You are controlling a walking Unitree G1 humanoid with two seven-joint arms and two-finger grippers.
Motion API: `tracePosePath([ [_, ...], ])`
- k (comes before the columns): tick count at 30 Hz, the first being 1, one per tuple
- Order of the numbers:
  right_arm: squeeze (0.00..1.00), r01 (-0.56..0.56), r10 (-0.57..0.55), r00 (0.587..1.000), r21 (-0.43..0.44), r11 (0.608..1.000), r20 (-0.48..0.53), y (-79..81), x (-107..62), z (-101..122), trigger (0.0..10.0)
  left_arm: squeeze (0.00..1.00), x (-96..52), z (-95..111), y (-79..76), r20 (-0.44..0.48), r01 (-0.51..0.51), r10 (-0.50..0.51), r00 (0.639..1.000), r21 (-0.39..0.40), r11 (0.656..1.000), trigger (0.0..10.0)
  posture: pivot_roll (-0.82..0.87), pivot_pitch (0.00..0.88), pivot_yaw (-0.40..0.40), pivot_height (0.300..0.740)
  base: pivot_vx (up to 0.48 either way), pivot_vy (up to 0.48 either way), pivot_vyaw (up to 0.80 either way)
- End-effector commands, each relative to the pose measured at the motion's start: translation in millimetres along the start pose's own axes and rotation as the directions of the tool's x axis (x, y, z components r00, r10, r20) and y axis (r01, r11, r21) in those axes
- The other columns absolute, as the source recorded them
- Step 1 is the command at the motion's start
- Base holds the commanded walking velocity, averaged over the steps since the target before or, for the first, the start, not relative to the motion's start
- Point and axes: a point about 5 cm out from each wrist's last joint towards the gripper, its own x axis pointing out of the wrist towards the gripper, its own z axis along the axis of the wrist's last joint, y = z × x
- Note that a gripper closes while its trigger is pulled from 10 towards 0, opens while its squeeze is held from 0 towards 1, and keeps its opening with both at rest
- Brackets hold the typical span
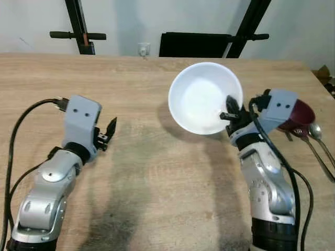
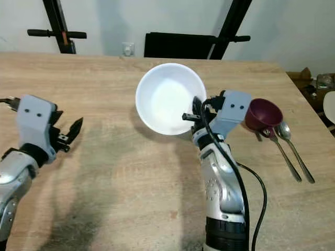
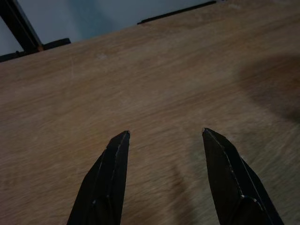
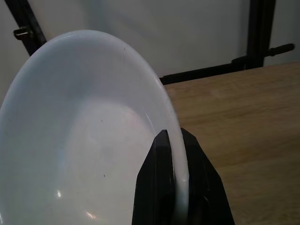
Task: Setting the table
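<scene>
My right gripper (image 1: 230,111) is shut on the rim of a white bowl (image 1: 201,97), holding it tilted above the middle of the wooden table (image 1: 157,172). In the right wrist view the two black fingers (image 4: 161,187) pinch the white bowl (image 4: 89,140) at its edge. My left gripper (image 1: 109,132) hovers open over bare wood at the left, with nothing between its fingertips (image 3: 119,140). A dark red cup (image 2: 264,114) and a metal fork and spoon lie on the table to the right of my right arm.
Black stand legs (image 1: 78,26) and a dark panel (image 1: 193,44) stand behind the table's far edge. The table's right edge (image 2: 303,94) runs close past the fork and spoon. Cables trail from both arms.
</scene>
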Motion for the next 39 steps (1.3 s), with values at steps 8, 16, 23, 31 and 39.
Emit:
tracePosePath([
  [8, 0.0, 0.037, -0.035, 0.999, -0.056, 0.998, 0.028, -1.9, -8.6, -0.4, 10.0, 0.0, -4.7, -6.1, -15.9, -0.022, 0.061, -0.061, 0.998, 0.02, 0.998, 10.0, -0.07, 0.085, -0.001, 0.74, 0.0, 0.0, 0.0],
  [16, 0.0, 0.032, -0.031, 0.999, -0.062, 0.998, 0.018, -0.8, -7.3, -3.9, 10.0, 0.0, -2.2, -8.3, -18.0, -0.034, 0.041, -0.042, 0.999, -0.031, 0.999, 10.0, -0.07, 0.084, -0.016, 0.74, 0.0, 0.0, 0.0],
  [23, 0.0, 0.03, -0.029, 0.999, -0.061, 0.998, 0.013, -0.6, -6.8, -5.7, 10.0, 0.0, -0.3, -5.3, -19.0, -0.008, 0.034, -0.034, 0.999, -0.039, 0.999, 10.0, -0.07, 0.084, -0.019, 0.74, 0.0, 0.0, 0.0],
  [31, 0.0, 0.031, -0.031, 1.0, -0.058, 0.998, -0.002, -0.4, -7.5, -9.6, 10.0, 0.0, -0.1, -1.5, -21.3, 0.013, 0.053, -0.052, 0.999, -0.044, 0.998, 10.0, -0.07, 0.085, -0.018, 0.74, -0.155, 0.0, 0.0],
  [39, 0.0, 0.034, -0.034, 0.999, -0.059, 0.998, -0.008, -1.5, -7.5, -10.9, 10.0, 0.0, 0.2, 0.5, -20.5, 0.023, 0.052, -0.051, 0.998, -0.05, 0.997, 10.0, -0.07, 0.085, -0.02, 0.74, -0.339, 0.0, 0.0],
])
